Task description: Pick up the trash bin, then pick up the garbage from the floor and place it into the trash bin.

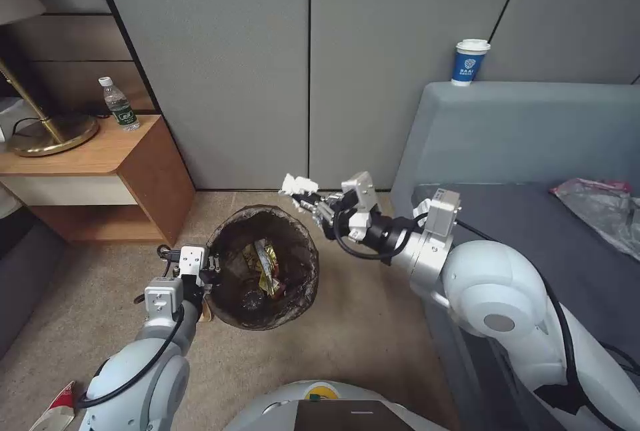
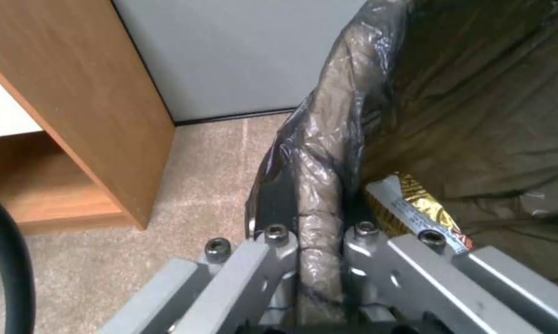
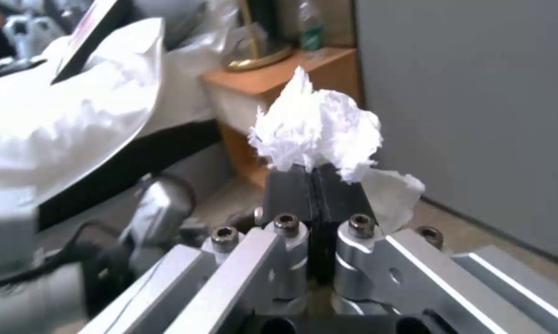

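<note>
Above the carpeted floor between a wooden nightstand (image 1: 100, 164) and a grey sofa (image 1: 533, 151), the trash bin (image 1: 230, 307) was held up w/ its round mouth facing up toward the head cam. Its liner was thin, crinkly dark plastic, folded over the rim in loose glossy wrinkles. The left end effector (image 2: 319, 241) was clamped on that rim at the bin's left side, metal fingers pinching a bunched fold of bag betw. them. Inside lay a yellow snack wrapper (image 1: 267, 264), shiny foil w/ a creased edge, approx. mid-bin; darker bits around it were too murky to ID.

The right end effector (image 1: 303, 201) hung at the bin's far-right rim, its black pads pressed together on a white tissue (image 3: 319, 127) — a soft, crumpled wad w/ ragged, feathery edges, sticking out past the fingertips. The tissue was above the rim, not inside the bin.

A clear green-labelled bottle (image 1: 120, 105) stood upright on the nightstand beside a brass lamp base (image 1: 50, 134). A blue-and-white lidded cup (image 1: 470, 62) sat on the sofa's backrest. A red-white paper cup (image 1: 57, 407) lay on the floor by the left arm. Open carpet showed in front of & right of the bin; nightstand corner was near its left side, sofa edge near the right arm.
</note>
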You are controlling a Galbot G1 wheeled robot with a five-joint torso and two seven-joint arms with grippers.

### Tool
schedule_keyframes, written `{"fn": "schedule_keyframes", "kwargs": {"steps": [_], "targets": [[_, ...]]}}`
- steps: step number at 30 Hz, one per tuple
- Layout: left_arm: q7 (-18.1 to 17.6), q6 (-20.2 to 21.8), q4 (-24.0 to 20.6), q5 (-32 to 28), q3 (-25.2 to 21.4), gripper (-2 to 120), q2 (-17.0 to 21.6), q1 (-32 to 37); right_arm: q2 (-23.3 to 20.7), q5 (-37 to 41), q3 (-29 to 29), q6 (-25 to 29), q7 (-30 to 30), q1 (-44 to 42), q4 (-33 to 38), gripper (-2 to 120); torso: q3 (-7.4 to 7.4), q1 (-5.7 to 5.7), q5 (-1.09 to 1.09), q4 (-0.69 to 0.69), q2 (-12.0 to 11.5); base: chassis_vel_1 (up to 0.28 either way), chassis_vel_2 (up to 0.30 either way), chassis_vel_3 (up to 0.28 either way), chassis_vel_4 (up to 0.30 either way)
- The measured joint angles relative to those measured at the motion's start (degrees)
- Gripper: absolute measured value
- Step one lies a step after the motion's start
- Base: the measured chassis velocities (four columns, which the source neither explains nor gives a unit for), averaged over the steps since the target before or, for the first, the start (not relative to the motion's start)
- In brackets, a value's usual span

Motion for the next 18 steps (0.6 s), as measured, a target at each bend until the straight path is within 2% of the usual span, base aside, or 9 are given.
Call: {"fn": "schedule_keyframes", "kwargs": {"steps": [7,9,15,18], "targets": [[0.1,0.0,0.5,0.4,0.4,2,-0.2,-0.3,-1.4,-0.4,-7.2,-0.4,-0.8,4.3,-0.1,0,0.0,0.0,0.0,0.0,0.0,0.0,0.0,0.0,0.0],[0.1,0.0,0.5,0.4,0.4,2,-0.2,-0.4,-1.5,-0.4,-10.4,-0.9,-0.2,6.8,-0.8,0,0.0,0.0,0.0,0.01,0.0,0.0,0.0,0.0,0.0],[0.2,0.0,0.5,0.4,0.1,2,-0.2,-0.5,-1.2,0.9,-15.5,-2.7,2.7,9.9,-1.6,-2,0.0,0.0,0.0,0.01,0.0,0.0,0.0,0.0,0.0],[0.2,0.0,0.5,0.3,0.1,2,-0.2,-0.6,-0.9,1.8,-16.6,-4.0,3.6,10.6,-1.8,6,0.0,0.0,0.0,0.01,0.0,0.0,0.0,0.0,0.0]]}}
